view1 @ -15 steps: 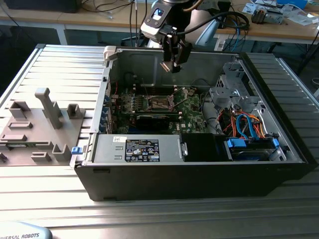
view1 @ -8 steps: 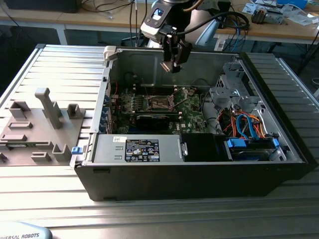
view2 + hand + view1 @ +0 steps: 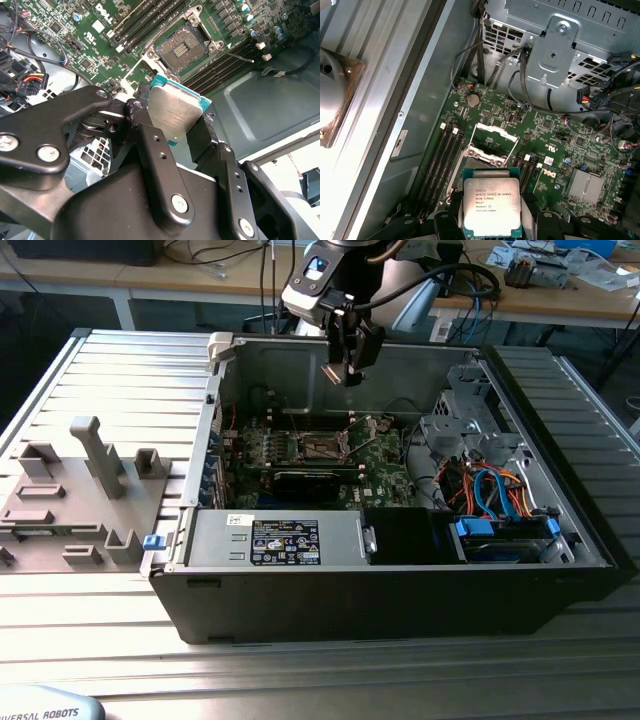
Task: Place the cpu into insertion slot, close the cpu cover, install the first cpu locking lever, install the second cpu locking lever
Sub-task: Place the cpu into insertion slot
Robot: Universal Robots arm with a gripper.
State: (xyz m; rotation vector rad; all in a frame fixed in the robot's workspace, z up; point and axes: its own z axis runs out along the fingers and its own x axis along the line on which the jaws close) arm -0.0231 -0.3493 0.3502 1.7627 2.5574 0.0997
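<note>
Now, tool (image 3: 172,116) part-closed, clamped on cpu (image 3: 491,206) edges, well above mobo socket (image 3: 181,50).

I observe a ribbed metal table (image 3: 300,675) bearing an open computer case (image 3: 400,600); grey fixture blocks (image 3: 98,465) stand beside it, toward the exterior view's left.

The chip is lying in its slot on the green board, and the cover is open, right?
Not quite. The chip is gripped by the end effector above the green board, not lying in its slot, as the second wrist view shows. The cover is open.
</note>
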